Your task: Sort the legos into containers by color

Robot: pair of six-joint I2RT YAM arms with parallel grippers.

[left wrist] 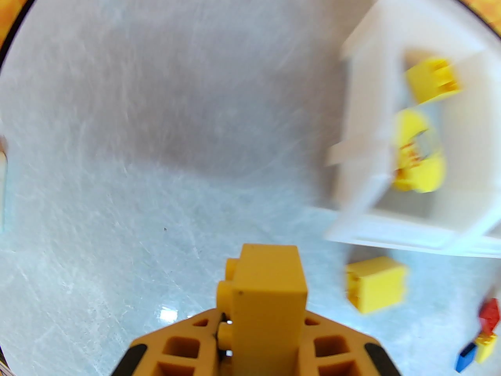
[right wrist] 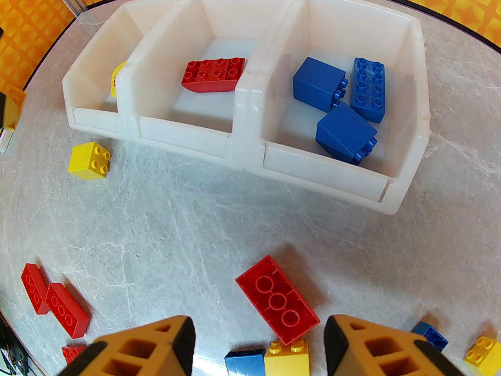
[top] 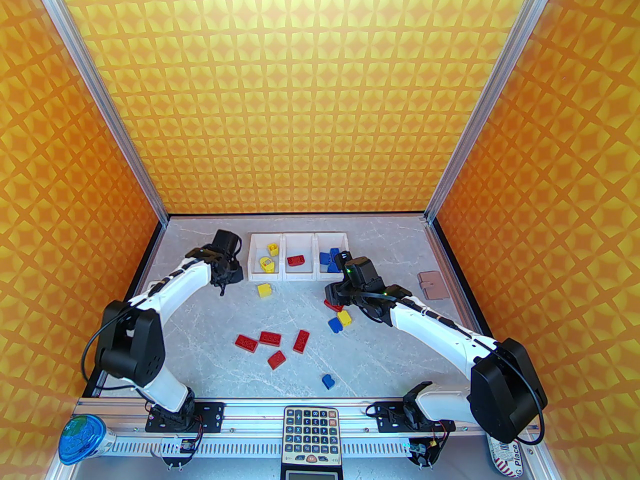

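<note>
The left jaws clamp a yellow lego [left wrist: 266, 288] just left of the containers [left wrist: 364, 131]. It should clear the rim, centre over the leftmost bin [top: 256, 249] holding yellows [left wrist: 420, 159], then release. The right jaws hang half open and empty in front of the containers.

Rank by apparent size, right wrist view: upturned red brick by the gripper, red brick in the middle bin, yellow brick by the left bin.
1. Upturned red brick, though it is nearest the camera.
2. Red brick in the middle bin.
3. Yellow brick.
</note>
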